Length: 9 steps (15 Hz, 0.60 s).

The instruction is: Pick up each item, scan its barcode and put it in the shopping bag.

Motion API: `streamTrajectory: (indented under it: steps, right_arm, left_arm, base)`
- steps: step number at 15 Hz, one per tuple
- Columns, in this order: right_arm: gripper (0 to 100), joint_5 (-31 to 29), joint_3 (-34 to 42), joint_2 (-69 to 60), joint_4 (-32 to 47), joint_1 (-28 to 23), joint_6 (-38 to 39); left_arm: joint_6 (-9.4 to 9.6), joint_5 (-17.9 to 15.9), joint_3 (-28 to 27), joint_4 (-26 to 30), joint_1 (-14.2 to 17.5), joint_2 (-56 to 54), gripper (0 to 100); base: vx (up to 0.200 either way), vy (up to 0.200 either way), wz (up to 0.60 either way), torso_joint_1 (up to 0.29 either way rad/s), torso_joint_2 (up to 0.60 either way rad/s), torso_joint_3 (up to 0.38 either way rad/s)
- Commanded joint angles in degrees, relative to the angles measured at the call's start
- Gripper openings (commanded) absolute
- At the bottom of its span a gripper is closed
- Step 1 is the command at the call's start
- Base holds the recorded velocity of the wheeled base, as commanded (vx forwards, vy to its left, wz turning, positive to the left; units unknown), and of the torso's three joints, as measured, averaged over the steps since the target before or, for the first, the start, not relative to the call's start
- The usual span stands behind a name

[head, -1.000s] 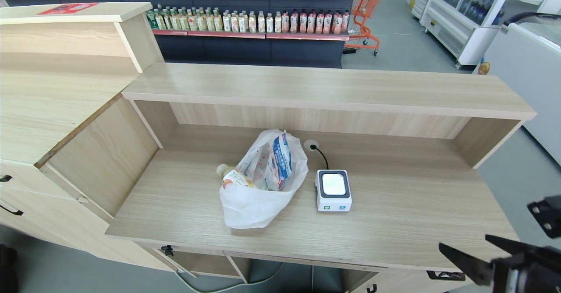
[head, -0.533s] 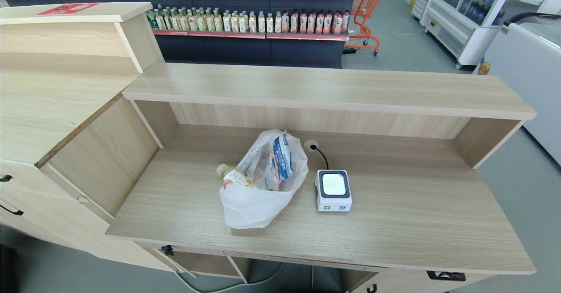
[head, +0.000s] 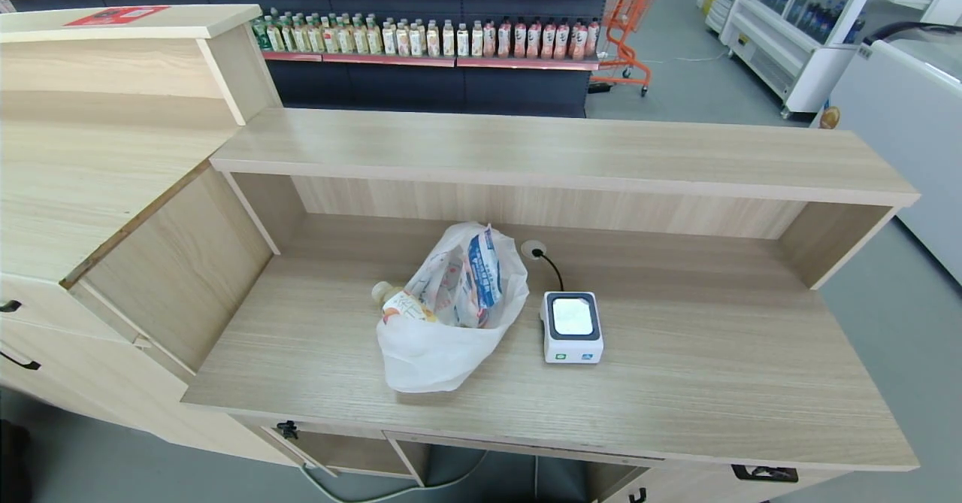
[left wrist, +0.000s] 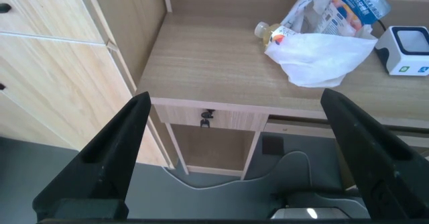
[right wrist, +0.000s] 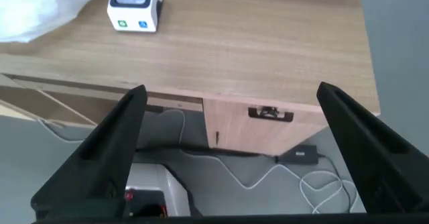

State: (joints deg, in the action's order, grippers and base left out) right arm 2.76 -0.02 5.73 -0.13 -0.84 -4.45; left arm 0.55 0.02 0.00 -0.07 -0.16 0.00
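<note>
Shopping bag (head: 443, 341) on the counter (head: 714, 368), bottle (head: 396, 304) poking out, scanner (head: 572, 326) just beside. Left gripper (left wrist: 236, 98) and right gripper (right wrist: 232, 91) off the front edge, jaws wide apart, empty.

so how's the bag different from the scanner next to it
The bag is soft, crumpled plastic, slumped open; the scanner is a rigid little box sitting flat. The bag is the bigger one and holds a bottle and packets; the scanner holds nothing, and a black cable runs from it. Both are white and rest on the counter.
</note>
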Motion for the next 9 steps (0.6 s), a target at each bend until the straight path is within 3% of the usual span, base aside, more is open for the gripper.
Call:
streamTrajectory:
  steps: [1,9]
  right_arm:
    - [100,-0.03,0.02,-5.55,0.22,0.67,-0.03]
    - [100,-0.03,0.02,-5.64,0.22,0.67,0.41]
  left_arm:
    - [-0.02,0.06,0.0,-0.01,-0.02,0.09,100]
    - [-0.02,0.06,0.0,-0.01,-0.02,0.0,100]
  base:
    - [0.0,0.0,0.0,0.0,0.0,0.0]
    - [0.0,0.0,0.0,0.0,0.0,0.0]
